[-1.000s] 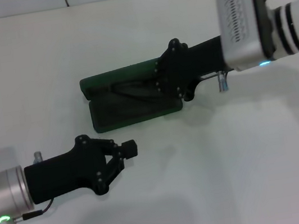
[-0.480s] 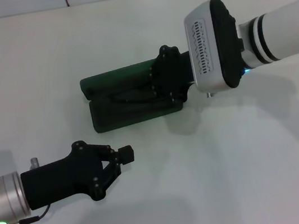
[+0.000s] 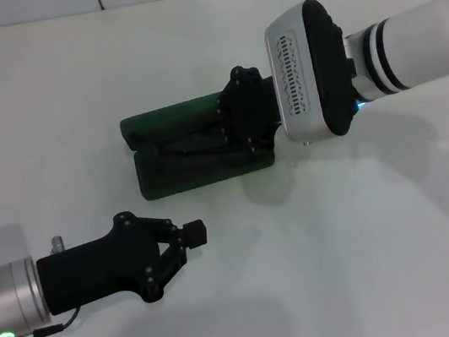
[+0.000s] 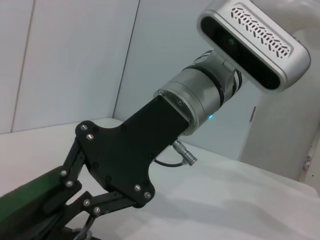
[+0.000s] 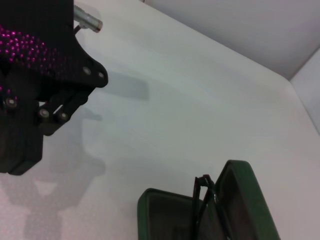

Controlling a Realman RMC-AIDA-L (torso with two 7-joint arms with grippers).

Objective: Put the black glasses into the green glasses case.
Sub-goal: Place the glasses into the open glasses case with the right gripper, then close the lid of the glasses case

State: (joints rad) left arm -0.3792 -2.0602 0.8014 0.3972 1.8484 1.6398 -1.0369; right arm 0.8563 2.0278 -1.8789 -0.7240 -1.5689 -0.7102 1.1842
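The dark green, rounded-corner hard clamshell glasses case [image 3: 195, 143] is lying open on the white table [image 3: 374, 247], its lid standing along the far edge and its dark-lined tray facing up. The thin black-framed glasses [image 5: 206, 200] are held by the right gripper just over the open green glasses case, with the slender frame hanging from its fingers; in the right wrist view only part of the frame is showing at the hinge line.

The right gripper [image 3: 231, 129], a black linkage hand on a white arm with a silver camera block, is reaching in from the right side and hovering over the right end of the case, holding the glasses. Its jaws are nearly closed, gripping the frame.

The left gripper [image 3: 194, 235], black on a silver wrist, is resting low over the table nearer the robot, well apart from the case. Its jaws are looking pinched together at the tips and are holding nothing.
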